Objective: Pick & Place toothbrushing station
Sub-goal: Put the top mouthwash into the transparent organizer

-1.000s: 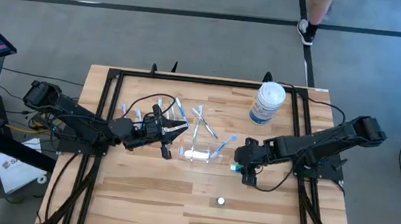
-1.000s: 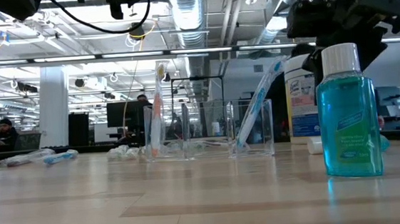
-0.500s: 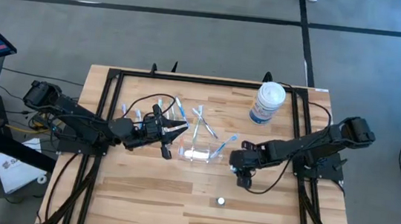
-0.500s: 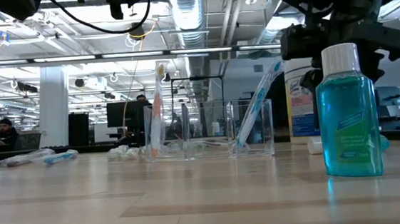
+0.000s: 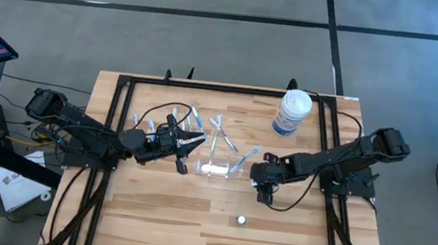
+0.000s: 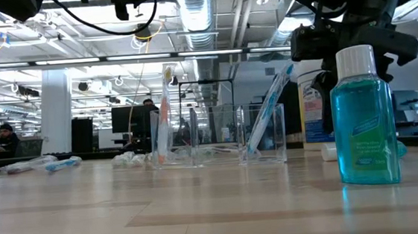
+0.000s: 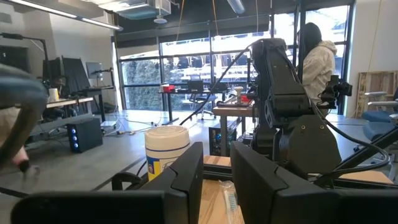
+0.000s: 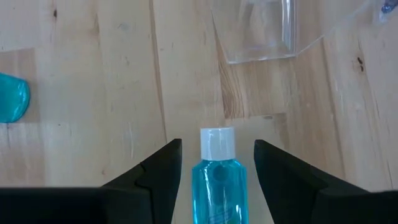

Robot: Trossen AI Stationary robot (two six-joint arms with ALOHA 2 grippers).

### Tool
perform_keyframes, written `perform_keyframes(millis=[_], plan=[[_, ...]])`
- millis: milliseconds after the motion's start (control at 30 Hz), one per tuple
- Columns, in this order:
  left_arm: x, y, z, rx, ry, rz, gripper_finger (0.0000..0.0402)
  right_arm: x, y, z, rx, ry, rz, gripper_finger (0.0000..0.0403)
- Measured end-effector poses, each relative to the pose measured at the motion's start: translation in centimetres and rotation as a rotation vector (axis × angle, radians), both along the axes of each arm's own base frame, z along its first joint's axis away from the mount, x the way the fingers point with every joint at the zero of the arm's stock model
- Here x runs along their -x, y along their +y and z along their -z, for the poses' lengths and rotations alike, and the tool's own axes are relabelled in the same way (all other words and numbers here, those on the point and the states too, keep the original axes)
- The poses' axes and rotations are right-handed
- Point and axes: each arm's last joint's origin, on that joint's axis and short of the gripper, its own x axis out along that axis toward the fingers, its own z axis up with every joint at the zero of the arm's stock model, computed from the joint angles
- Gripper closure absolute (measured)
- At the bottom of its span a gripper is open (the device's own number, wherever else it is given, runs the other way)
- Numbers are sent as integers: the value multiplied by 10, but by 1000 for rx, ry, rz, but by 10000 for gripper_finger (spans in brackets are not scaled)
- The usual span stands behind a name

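Right jaws [image 8: 216, 163] open astride lying blue bottle [image 8: 216, 180], white cap

Right fingers [image 8: 174, 180] apart, left arm high.

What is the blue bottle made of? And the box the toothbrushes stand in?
The bottle looks like clear plastic: blue liquid shows through it, and its cap is plain white, probably plastic too. The box looks like clear hard plastic, maybe acrylic: the room shows through its flat, shiny walls, with bright edges.
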Motion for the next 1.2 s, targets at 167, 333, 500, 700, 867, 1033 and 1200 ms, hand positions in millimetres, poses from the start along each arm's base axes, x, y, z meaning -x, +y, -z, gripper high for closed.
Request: perform_keyframes(millis=[167, 333, 500, 700, 867, 1033, 1200], plan=[[0, 0, 0, 0, 0, 0, 326, 0, 0, 0, -6, -2, 9, 212], [0, 0, 0, 0, 0, 0, 326, 0, 0, 0, -7, -5, 9, 212], [0, 0, 0, 0, 0, 0, 326, 0, 1, 0, -9, -7, 12, 212], [0, 0, 0, 0, 0, 0, 326, 1, 4, 2, -9, -8, 1, 212], [0, 0, 0, 0, 0, 0, 326, 1, 6, 1, 31, -25, 7, 212], [0, 0, 0, 0, 0, 0, 326, 0, 7, 4, 36, -20, 5, 212], [0, 0, 0, 0, 0, 0, 326, -6, 9, 16, 44, -2, -4, 212]])
